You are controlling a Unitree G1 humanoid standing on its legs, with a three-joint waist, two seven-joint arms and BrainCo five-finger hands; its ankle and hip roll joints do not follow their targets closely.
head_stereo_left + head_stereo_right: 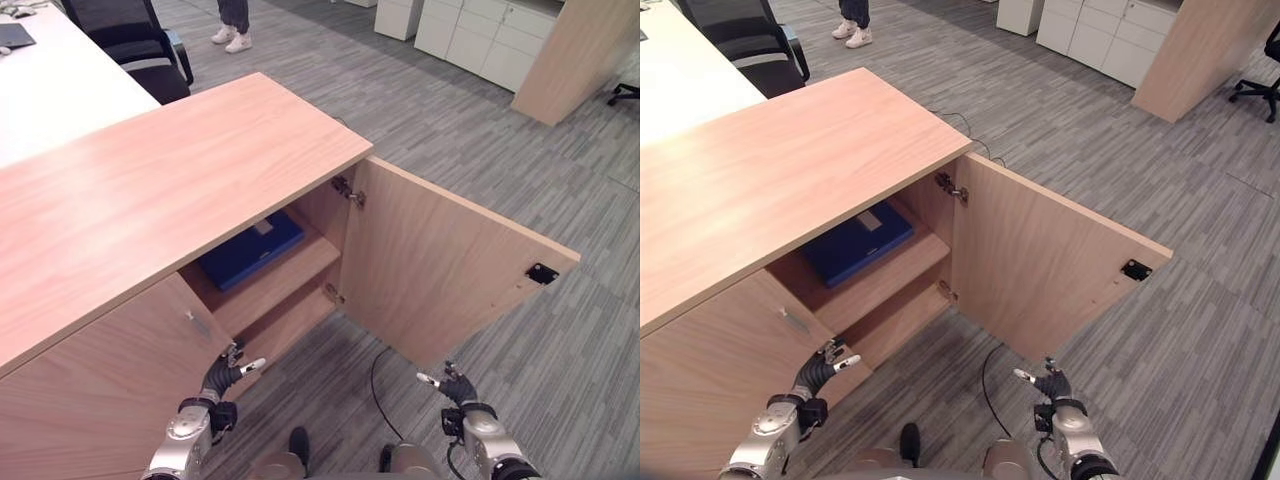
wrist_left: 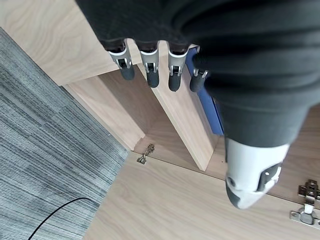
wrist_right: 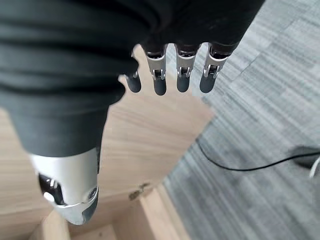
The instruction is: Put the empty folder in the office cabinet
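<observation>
The blue folder (image 1: 250, 250) already lies flat on the cabinet's upper shelf (image 1: 290, 282); both the left hand (image 1: 222, 377) and right hand (image 1: 455, 385) hang empty, fingers relaxed. Closing the open door (image 1: 440, 270) calls for a flat push

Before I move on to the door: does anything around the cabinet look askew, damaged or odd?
Nothing stands out. The blue folder lies flat on the upper shelf of the cabinet, the door stands open on its hinges, and both hands hang open and apart from it.
</observation>
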